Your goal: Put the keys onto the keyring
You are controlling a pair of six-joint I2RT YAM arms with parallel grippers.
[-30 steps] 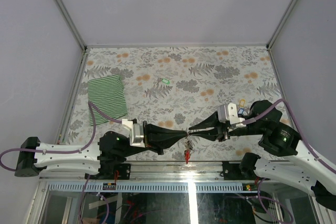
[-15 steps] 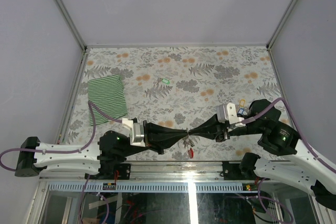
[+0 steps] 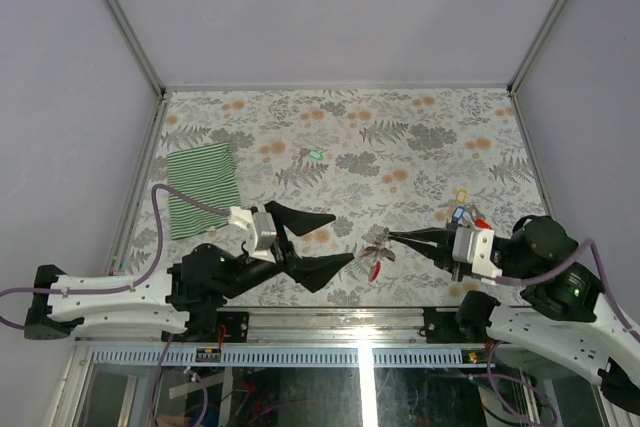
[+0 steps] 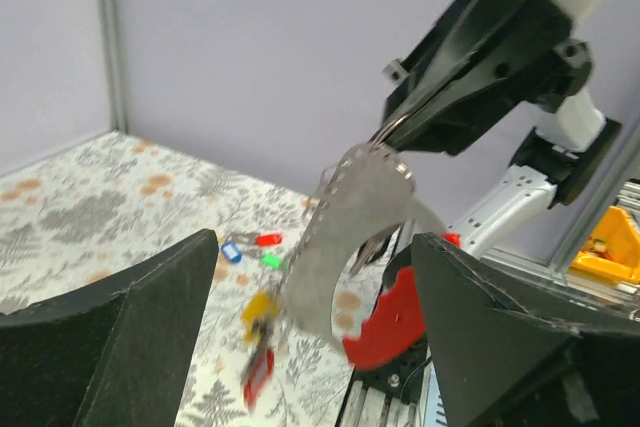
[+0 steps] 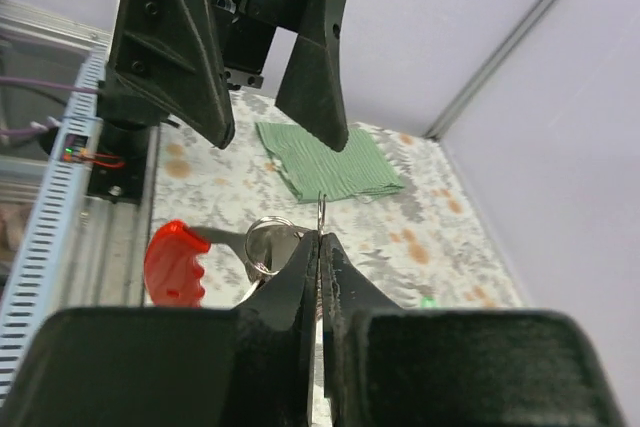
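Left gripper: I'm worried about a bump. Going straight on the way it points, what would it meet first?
Probably the keyring, dangling from the shut right gripper just ahead of the open left gripper; depth is hard to judge.

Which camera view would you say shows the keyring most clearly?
Right wrist: the keyring is sharp, pinched in the right end effector. Left wrist shows it large but blurred; top external, tiny.

Walls (image 3: 330, 7): were plain, pale lilac.
Frame posts (image 3: 122, 19): were grey metal.
Surface (image 3: 400, 137): wore a grey-and-orange leaf print.
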